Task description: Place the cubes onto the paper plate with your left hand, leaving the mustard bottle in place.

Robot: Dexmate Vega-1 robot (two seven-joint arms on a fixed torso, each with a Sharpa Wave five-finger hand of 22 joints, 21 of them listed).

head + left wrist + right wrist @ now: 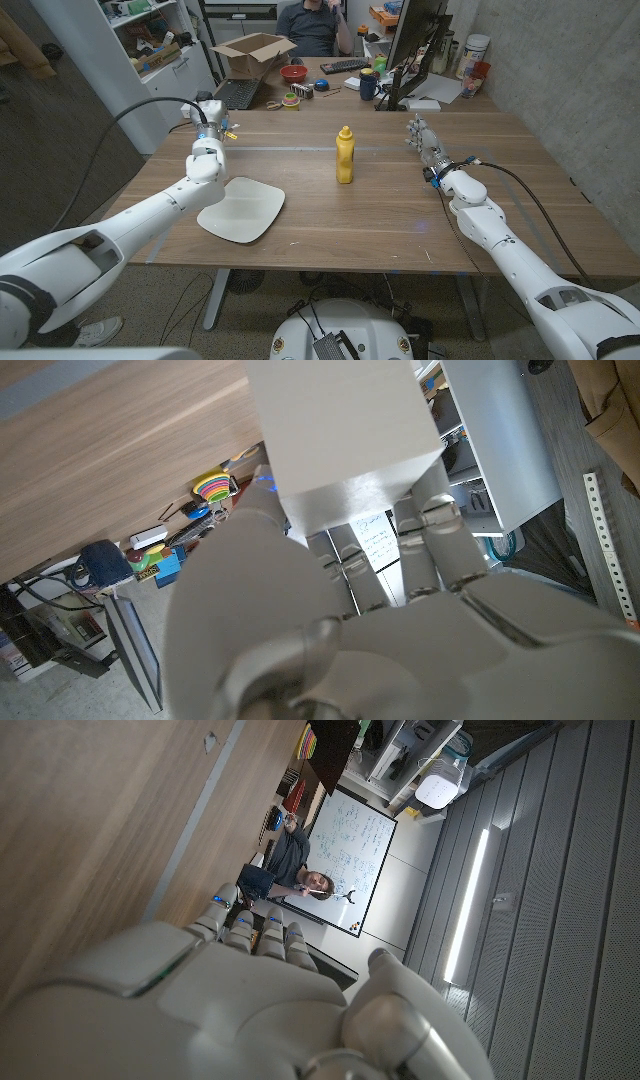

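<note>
A white cube sits in the left hand, its fingers closed around it, raised above the desk at about twelve o'clock from the paper plate. The carrying step looks under way: next the hand would need to swing back over the plate, lower and let go. The mustard bottle stands upright near the desk's middle, well apart. The left wrist view shows the cube plainly; from the head view it is barely discernible. The right hand holds nothing, fingers loosely extended, at three o'clock.
</note>
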